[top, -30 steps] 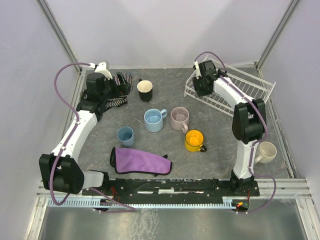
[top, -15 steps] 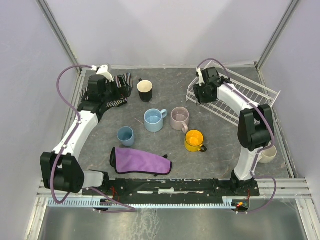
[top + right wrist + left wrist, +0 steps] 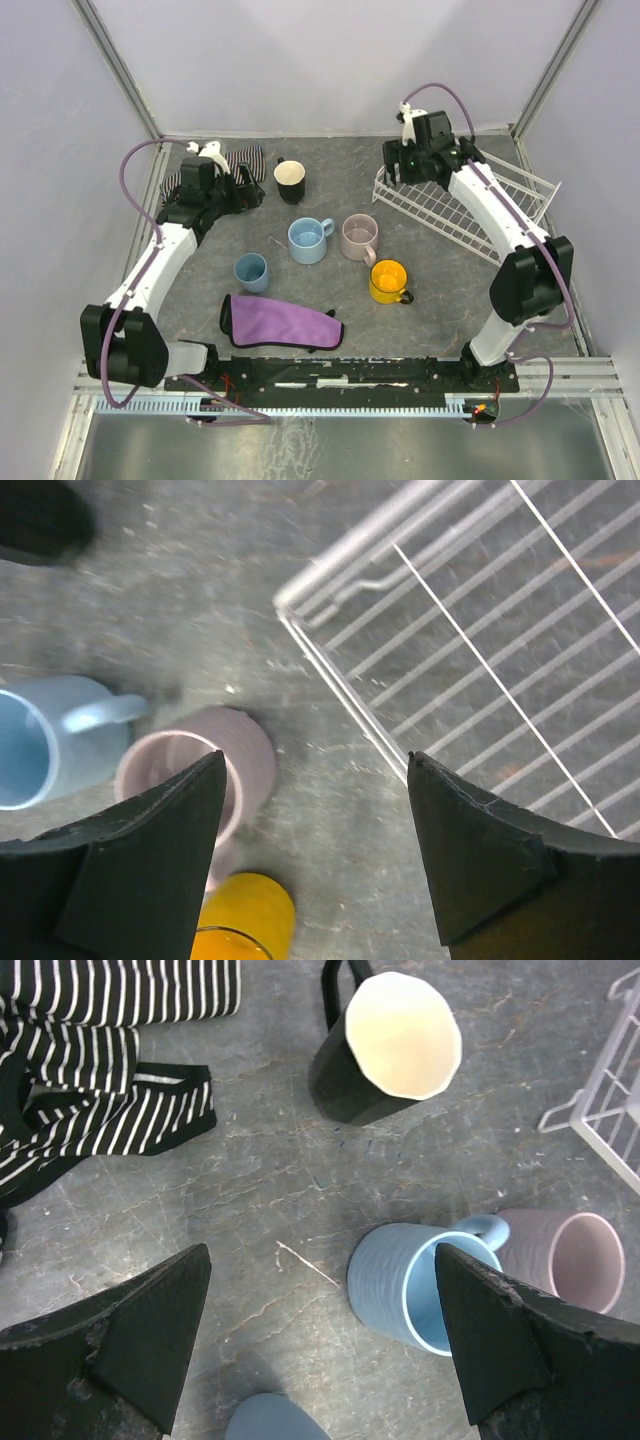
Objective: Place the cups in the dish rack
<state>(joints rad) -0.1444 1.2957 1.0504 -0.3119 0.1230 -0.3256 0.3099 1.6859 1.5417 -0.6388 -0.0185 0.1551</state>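
While both stand open and empty, the right gripper (image 3: 400,172) over the dish rack's (image 3: 470,205) left corner, the left gripper (image 3: 245,190) well left of it, the cups (image 3: 308,240) wait left of it (none loaded); a careless descent could snag its wire rim.

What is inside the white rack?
Nothing can be seen inside the rack, just its bare wires. The right arm crosses over it and covers a strip, so that part is hidden.

High overview, wrist views share blue mug (image 3: 308,241)
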